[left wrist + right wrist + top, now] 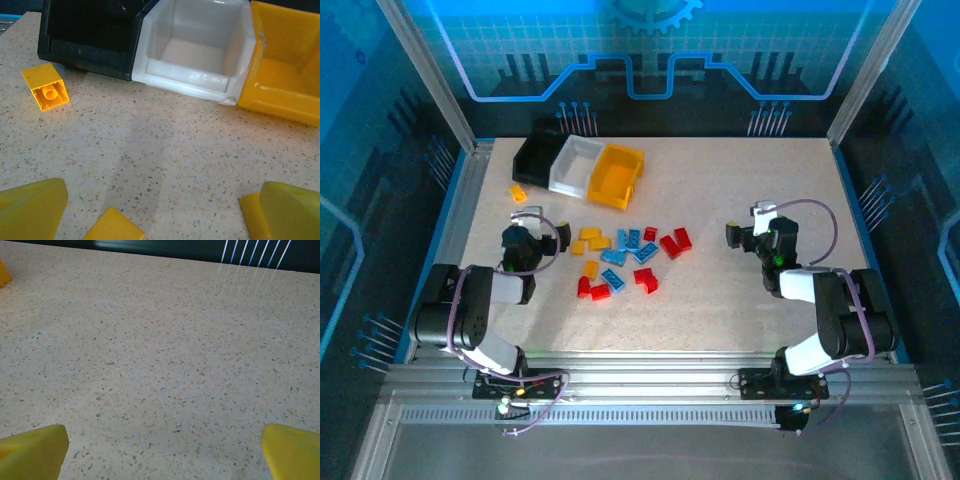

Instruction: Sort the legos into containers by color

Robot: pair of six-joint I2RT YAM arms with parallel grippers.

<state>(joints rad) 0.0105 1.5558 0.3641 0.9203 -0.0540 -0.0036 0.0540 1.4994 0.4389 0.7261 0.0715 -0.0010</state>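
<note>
Three joined open plastic bins, black [536, 156], white [574, 166] and yellow [616, 176], sit far left in the top view. Small red, blue and yellow plastic bricks [620, 262] lie scattered mid-table between my left gripper [536, 238] and right gripper [752, 226].
Left wrist: fingers spread; lone yellow brick [46, 86] just beside the black bin.
Right wrist: fingers spread over speckled tabletop [160, 350].

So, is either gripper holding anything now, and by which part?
Nothing is held. The left gripper and the right gripper are both wide open; a yellow brick by the left one lies loose on the table.

Left tool [161, 212], right tool [162, 452] agape.
</note>
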